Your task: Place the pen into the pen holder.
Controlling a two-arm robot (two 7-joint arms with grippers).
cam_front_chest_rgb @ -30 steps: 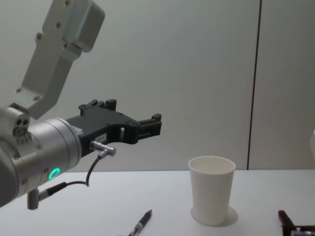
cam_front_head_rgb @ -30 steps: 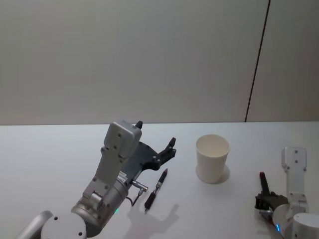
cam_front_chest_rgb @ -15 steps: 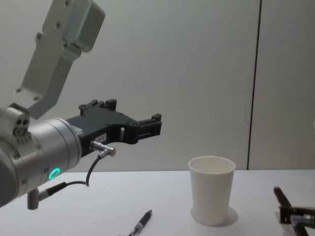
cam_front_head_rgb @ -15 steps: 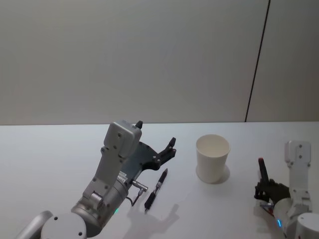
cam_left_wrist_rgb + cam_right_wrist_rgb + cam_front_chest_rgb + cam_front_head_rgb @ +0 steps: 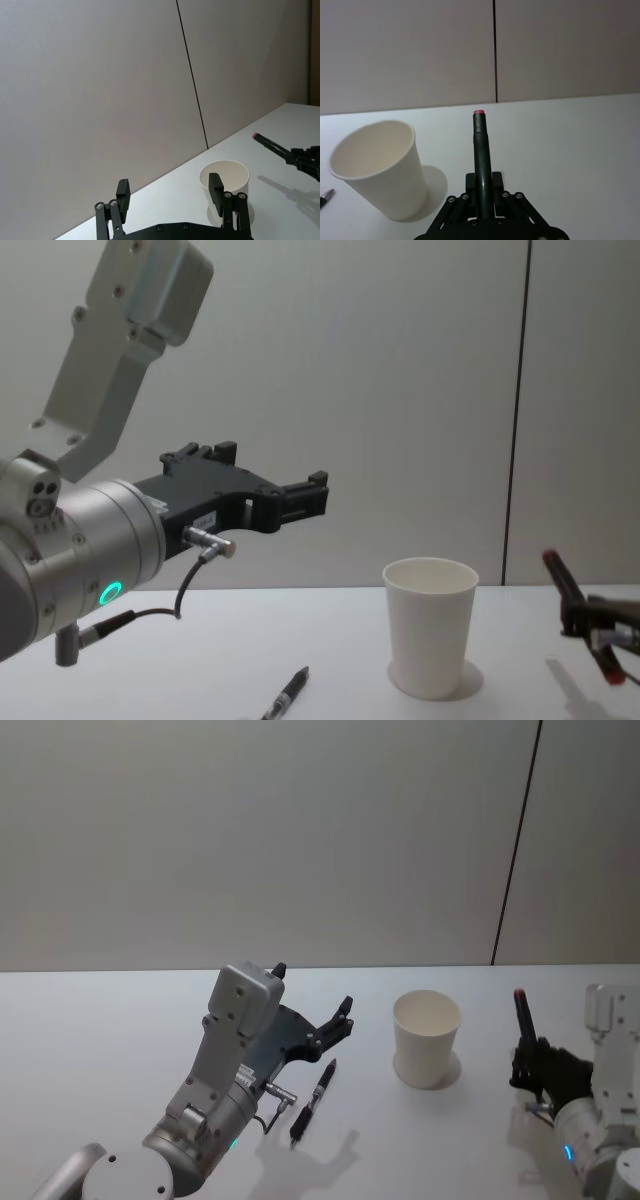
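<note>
Right claw [image 5: 533, 1068] is clamped on pen [image 5: 522, 1016], which is held near upright, red end up, off the counter [image 5: 100, 1040], right of pen holder [image 5: 427, 1038] and apart from it. Left claw [image 5: 169, 200] is spread, empty, raised above second pen [image 5: 313, 1102] laid flat left of holder.

Pens: two. A dark pen [image 5: 313, 1102] lies on the table [image 5: 100, 1050], left of the cup. A red-tipped pen [image 5: 523, 1018] stands on the cup's right, clamped in the right gripper [image 5: 482, 186].
Pen holders: one, a white paper cup [image 5: 427, 1038].
Grippers: two. The left gripper [image 5: 169, 200] has its fingers spread and holds nothing. The right one holds a pen.
Tables: one.
</note>
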